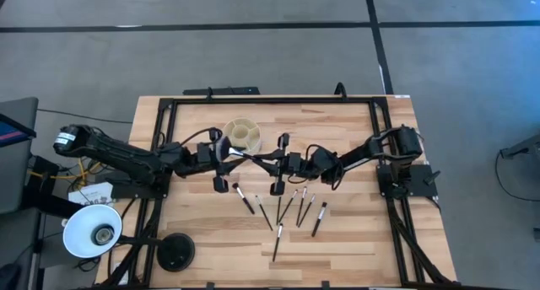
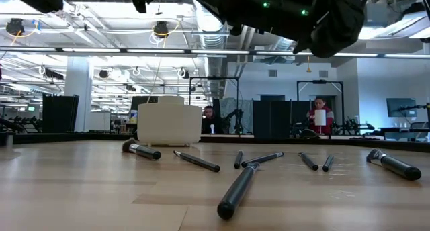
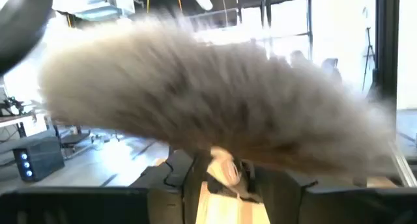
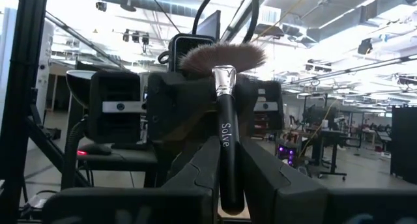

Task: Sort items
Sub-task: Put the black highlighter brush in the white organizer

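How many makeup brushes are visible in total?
9. Eight brushes lie fanned on the table before the grippers. The ninth, a fluffy brush, is gripped by the right gripper, head near the left gripper. Others may be hidden.

Wooden table | cream divided cup at back | thin brushes scattered just in front of cup

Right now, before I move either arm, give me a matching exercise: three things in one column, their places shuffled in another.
Things:
1. fluffy brush
2. thin brushes
3. cream cup

Places:
A. upright on the table, beyond the thin brushes
B. clamped in the right gripper jaws, off the table
C. lying flat on the table

Pairs: 1-B, 2-C, 3-A.
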### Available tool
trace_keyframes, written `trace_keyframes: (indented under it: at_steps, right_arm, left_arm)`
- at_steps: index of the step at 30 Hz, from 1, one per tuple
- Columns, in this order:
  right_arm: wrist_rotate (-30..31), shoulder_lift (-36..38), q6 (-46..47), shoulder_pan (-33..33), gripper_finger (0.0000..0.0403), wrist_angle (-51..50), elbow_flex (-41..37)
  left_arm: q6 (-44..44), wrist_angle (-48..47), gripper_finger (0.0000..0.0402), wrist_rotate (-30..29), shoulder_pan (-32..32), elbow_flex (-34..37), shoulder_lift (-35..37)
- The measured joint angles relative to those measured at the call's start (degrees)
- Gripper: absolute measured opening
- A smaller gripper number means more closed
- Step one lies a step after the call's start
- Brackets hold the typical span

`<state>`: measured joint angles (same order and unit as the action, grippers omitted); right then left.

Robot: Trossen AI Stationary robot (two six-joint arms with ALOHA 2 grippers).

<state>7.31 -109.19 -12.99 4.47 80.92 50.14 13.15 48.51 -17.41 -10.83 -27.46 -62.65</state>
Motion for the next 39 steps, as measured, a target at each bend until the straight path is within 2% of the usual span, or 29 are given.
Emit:
trace_keyframes:
  at_steps: [4,9,13,21,26,31,34,39]
  right_arm:
    - [-0.02,0.0,0.0,0.0,0.0036,-0.04,-0.01]
    - [-0.31,0.0,-0.15,-0.06,0.0033,-0.28,-0.01]
    - [0.02,0.0,-0.68,-0.09,0.0059,-0.47,-0.01]
    - [0.89,0.0,-2.28,-0.13,0.0109,-0.52,-0.05]
    - [7.82,0.04,-5.87,0.1,0.0144,-2.04,-0.05]
    - [11.47,3.46,-6.26,1.25,0.0188,-17.71,-0.27]
    - [13.73,6.91,-3.12,2.34,0.0211,-28.91,-0.27]
    - [18.67,14.43,-0.3,3.64,0.0227,-45.3,-0.27]
  left_arm:
    - [0.09,0.45,0.0121,0.04,0.0,0.0,0.0]
    - [-0.3,0.72,0.0082,0.56,-0.01,0.0,0.0]
    - [-0.62,0.46,0.0051,1.2,-0.09,0.0,0.0]
    - [-1.36,0.72,0.0064,1.0,-0.02,0.0,0.07]
    - [-1.87,0.38,0.0051,-1.74,0.01,0.0,0.07]
    - [-2.06,-1.34,0.0055,-9.82,-0.02,0.0,0.07]
    - [-2.08,-5.25,0.0063,-14.89,0.0,0.0,0.07]
    - [-3.13,-11.68,0.0051,-24.37,0.01,0.0,0.04]
